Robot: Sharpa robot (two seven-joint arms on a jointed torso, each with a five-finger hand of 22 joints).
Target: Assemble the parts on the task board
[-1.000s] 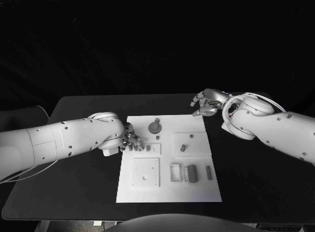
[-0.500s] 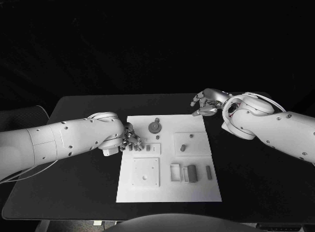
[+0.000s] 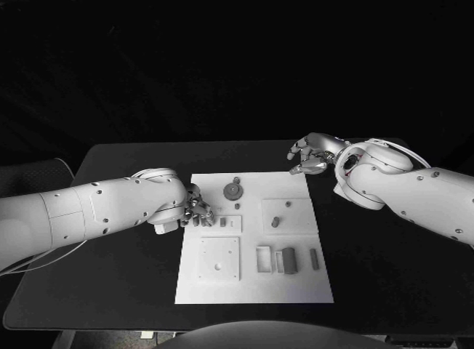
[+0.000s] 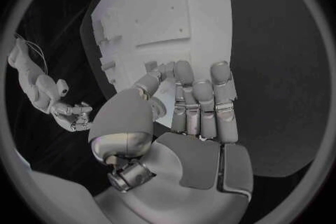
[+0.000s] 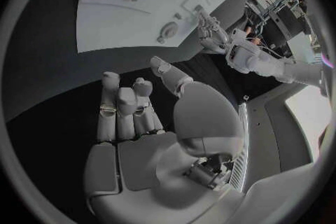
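The flat white rectangular task board (image 3: 254, 240) lies in the middle of the black table (image 3: 122, 291), its small grey parts spread across it — a round grey disc (image 3: 232, 191) near the far edge, a short grey peg (image 3: 287, 205) and a grey stud (image 3: 274, 221) on a raised square to the right, and an upright dark grey block (image 3: 288, 261) beside a thin grey bar (image 3: 313, 259) closer to the robot. The silver left hand (image 3: 195, 212) hangs over the board's left edge with fingers curled downward and close together; the left wrist view suggests a small part gripped between them. The silver right hand (image 3: 313, 154) hovers off the board's far right corner, well apart from every part, fingers loosely bent and holding nothing. No part appears lifted or seated yet. The pieces look rigid, light and smooth — likely to slide or tip under a careless touch — so a fingertip pinch across each part's narrow sides seems the safest hold.
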